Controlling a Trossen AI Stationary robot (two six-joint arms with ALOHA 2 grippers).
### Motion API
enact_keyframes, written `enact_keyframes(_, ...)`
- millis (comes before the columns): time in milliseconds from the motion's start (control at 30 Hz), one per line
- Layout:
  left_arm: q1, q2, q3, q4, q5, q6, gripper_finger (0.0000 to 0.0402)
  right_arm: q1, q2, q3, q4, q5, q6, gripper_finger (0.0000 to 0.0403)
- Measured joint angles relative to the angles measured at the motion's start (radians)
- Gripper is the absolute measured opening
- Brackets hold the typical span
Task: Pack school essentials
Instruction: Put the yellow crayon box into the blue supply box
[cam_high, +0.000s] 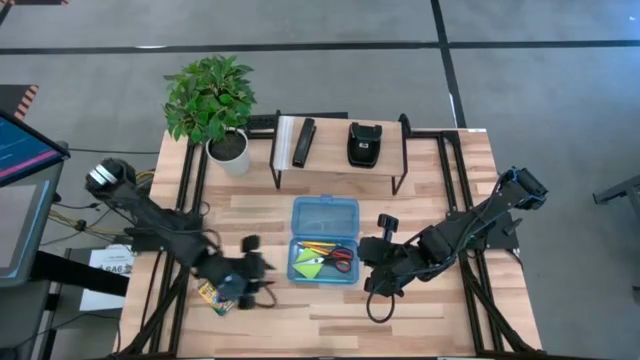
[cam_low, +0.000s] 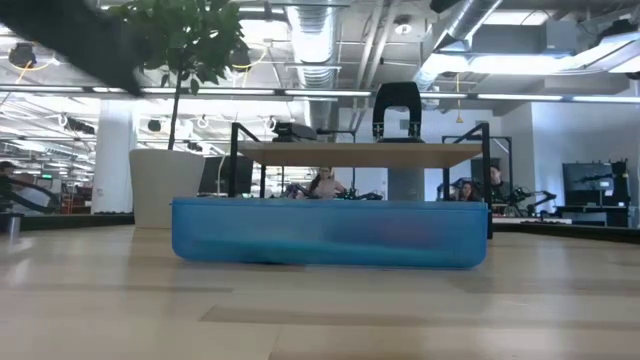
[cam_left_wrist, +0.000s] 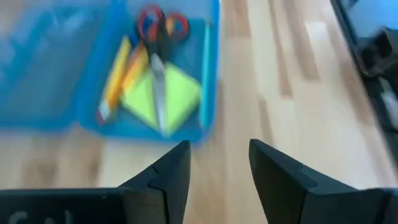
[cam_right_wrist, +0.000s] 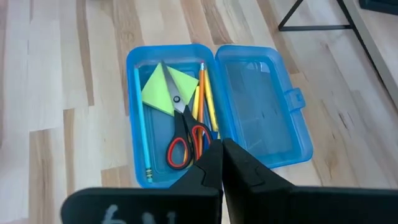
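Observation:
A blue translucent box (cam_high: 325, 240) lies open in the middle of the table, lid (cam_right_wrist: 264, 102) flat beside the tray. In the tray lie the red-handled scissors (cam_right_wrist: 185, 134), the lime-green sticky-note pad (cam_right_wrist: 163, 88), yellow and orange pencils (cam_right_wrist: 204, 102) and a teal pen (cam_right_wrist: 142, 124). The yellow-green crayon box (cam_high: 212, 294) lies on the table under my left arm. My left gripper (cam_left_wrist: 219, 146) hovers open left of the box (cam_left_wrist: 149, 68), holding nothing. My right gripper (cam_right_wrist: 221, 144) is shut and empty, just right of the box. The eraser does not show.
At the far edge a black wire shelf (cam_high: 340, 170) carries a black bar (cam_high: 303, 142) and a black hole punch. A potted plant (cam_high: 212, 100) stands at the far left. Bare wood lies near the box's near side. In the low view the box (cam_low: 325, 232) fills the middle.

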Motion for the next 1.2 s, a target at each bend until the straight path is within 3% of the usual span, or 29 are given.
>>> enact_keyframes(200,-0.149,-0.06,-0.023,-0.259,0.045,-0.282,0.0151,-0.009,0.0,0.0,0.006,0.016,-0.004,0.0021)
enact_keyframes(467,-0.205,-0.002,0.01,-0.497,0.31,-0.526,0.0151,-0.015,0.0,0.0,0.037,0.017,-0.029,0.0021)
enact_keyframes(600,-0.235,0.037,0.01,-0.527,0.44,-0.613,0.0151,-0.013,0.0,0.0,0.036,0.017,-0.029,0.0021)
enact_keyframes(967,-0.314,0.118,0.004,-0.538,0.534,-0.768,0.0151,-0.012,0.0,0.0,0.04,0.017,-0.029,0.0021)
enact_keyframes(1200,-0.299,0.153,0.002,-0.525,0.504,-0.713,0.0151,-0.013,0.0,0.0,0.043,0.017,-0.029,0.0021)
